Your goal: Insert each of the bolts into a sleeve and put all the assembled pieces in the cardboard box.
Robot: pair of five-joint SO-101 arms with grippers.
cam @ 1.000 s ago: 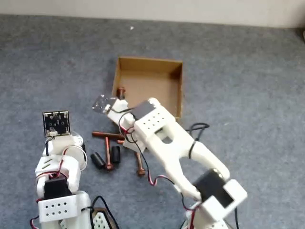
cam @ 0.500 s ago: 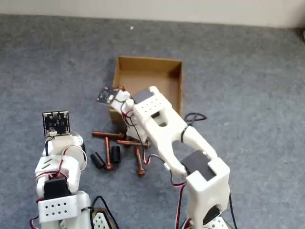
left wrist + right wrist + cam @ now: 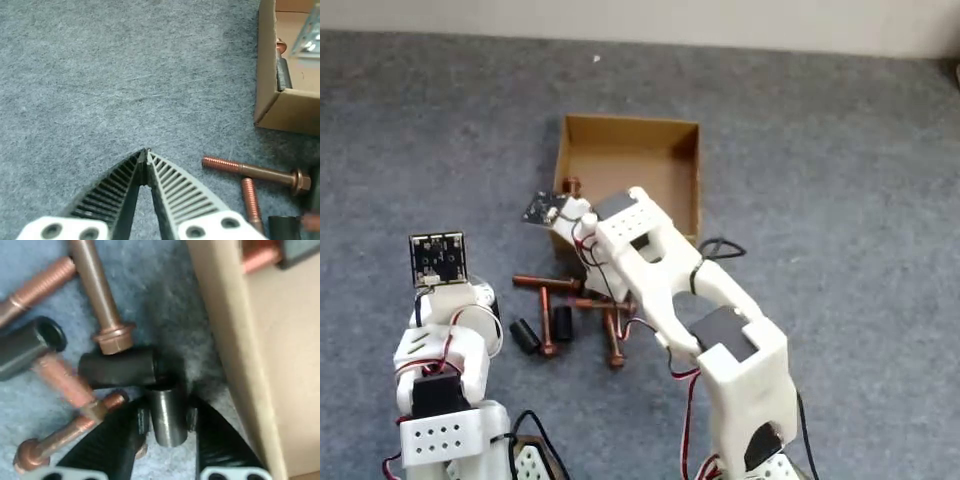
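Observation:
My right gripper (image 3: 167,427) is closing on a dark metal sleeve (image 3: 167,412), low over the carpet right beside the cardboard box's outer wall (image 3: 225,340). A black sleeve (image 3: 117,367) lies just ahead of that one, touching a copper bolt's head (image 3: 112,337). More bolts (image 3: 545,284) and two black sleeves (image 3: 525,335) lie scattered at the box's front left corner, under my right arm (image 3: 630,240). One bolt in a sleeve (image 3: 282,65) lies inside the box (image 3: 630,165) along its left wall. My left gripper (image 3: 145,152) is shut and empty over bare carpet.
Grey carpet covers the whole work area, with open room to the left of and beyond the box. My left arm (image 3: 445,340) stays folded at the front left. A black cable (image 3: 720,248) loops off my right arm near the box's front right corner.
My right arm has drawn its elbow in and pushed its wrist a little farther toward the box's left front corner. The box has shifted slightly. My left arm has not moved.

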